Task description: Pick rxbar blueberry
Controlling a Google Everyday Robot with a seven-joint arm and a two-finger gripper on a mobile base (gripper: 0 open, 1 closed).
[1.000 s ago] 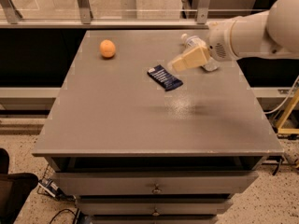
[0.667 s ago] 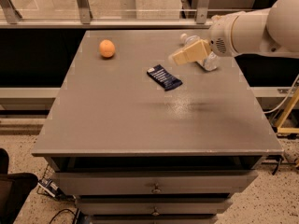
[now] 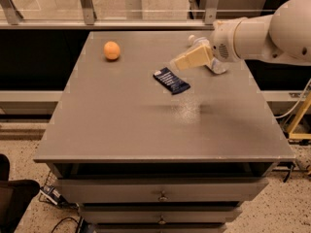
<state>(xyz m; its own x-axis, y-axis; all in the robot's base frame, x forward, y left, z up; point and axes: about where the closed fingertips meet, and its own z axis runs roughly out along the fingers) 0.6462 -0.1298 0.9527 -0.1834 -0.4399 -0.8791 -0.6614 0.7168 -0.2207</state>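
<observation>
The rxbar blueberry is a small flat bar in a dark navy wrapper with white print. It lies at an angle on the grey table top, right of the middle. My gripper, cream-coloured on a white arm, hangs above the table just up and to the right of the bar, with its tip pointing down-left towards it. It holds nothing that I can see, and it is apart from the bar.
A clear plastic bottle lies behind the gripper, mostly hidden by it. An orange round fruit sits at the far left of the table. A rail with posts runs along the back edge. Drawers sit below the front edge.
The gripper has shifted a little to the left, staying near the bar's upper right. The bar, the fruit and the bottle have not moved.
</observation>
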